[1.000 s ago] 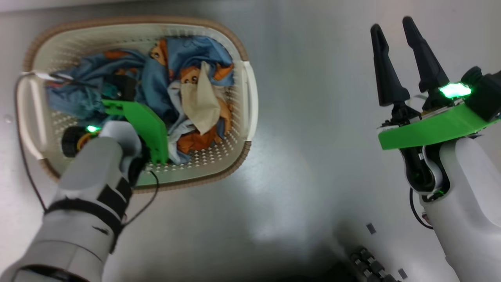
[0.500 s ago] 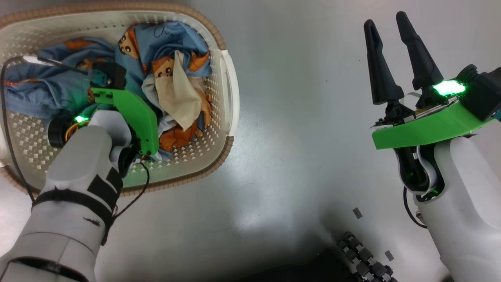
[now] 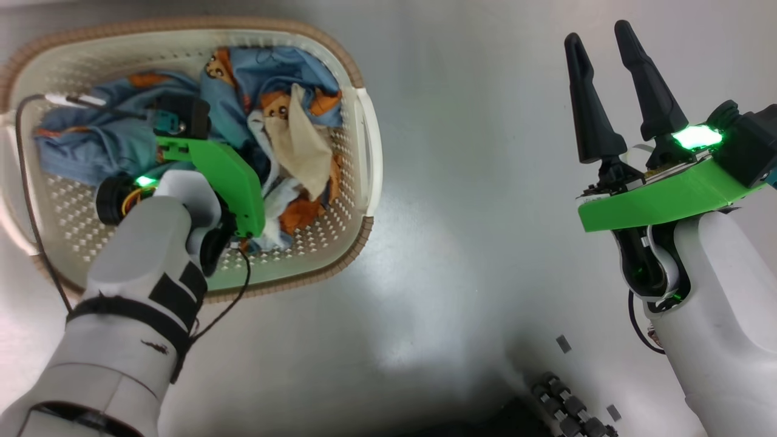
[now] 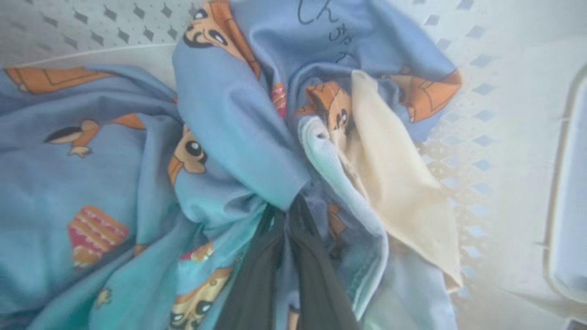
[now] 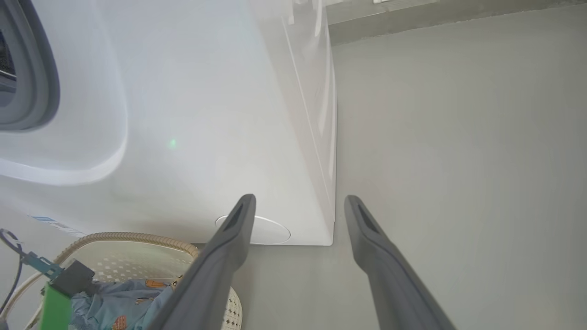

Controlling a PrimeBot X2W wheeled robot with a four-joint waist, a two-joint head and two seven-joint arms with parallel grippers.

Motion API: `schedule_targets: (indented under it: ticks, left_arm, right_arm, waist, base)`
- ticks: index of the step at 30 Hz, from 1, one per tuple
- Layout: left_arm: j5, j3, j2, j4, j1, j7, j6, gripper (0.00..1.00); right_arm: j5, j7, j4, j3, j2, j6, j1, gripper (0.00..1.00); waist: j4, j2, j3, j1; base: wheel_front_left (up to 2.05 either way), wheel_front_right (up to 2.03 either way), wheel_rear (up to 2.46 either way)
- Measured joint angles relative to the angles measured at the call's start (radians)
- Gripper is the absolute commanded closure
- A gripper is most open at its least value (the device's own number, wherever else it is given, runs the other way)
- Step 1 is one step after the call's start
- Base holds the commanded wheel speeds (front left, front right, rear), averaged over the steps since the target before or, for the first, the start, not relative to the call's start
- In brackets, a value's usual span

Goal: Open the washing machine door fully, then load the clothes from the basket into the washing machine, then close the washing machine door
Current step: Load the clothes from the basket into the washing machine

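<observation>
Clothes (image 3: 267, 121), a crumpled bundle of blue cartoon-print fabric with a cream piece, lie in the basket (image 3: 363, 152) at 10 o'clock in the head view, on the grey floor (image 3: 473, 212). The change within the last second is in the left gripper (image 4: 288, 213). It was sunk among them with its jaws wide, and it has now snapped together. The left wrist view shows its dark fingers clamped on a fold of the blue fabric, which gathers to their tips. That reads as the grasp made, so lifting and carrying toward the washing machine (image 5: 206, 114) looks next; nothing seems raised yet. The right gripper (image 3: 597, 33) hovers at 2 o'clock, jaws apart and empty. Its wrist view has the machine's grey gasket (image 5: 46, 82) uncovered at 9 o'clock, so the door seems open.
</observation>
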Motion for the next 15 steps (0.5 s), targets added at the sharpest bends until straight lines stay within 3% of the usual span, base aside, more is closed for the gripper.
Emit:
schedule_targets:
  ticks: [15]
  left_arm:
    - [-0.099, -0.133, -0.017, -0.133, 0.14, -0.199, 0.0, 1.0]
  right_arm:
    - [0.0, 0.0, 0.044, 0.008, -0.056, 0.0, 0.016, 0.0]
  waist:
    - [0.066, 0.0, -0.163, -0.0001]
  base:
    - [0.0, 0.0, 0.0]
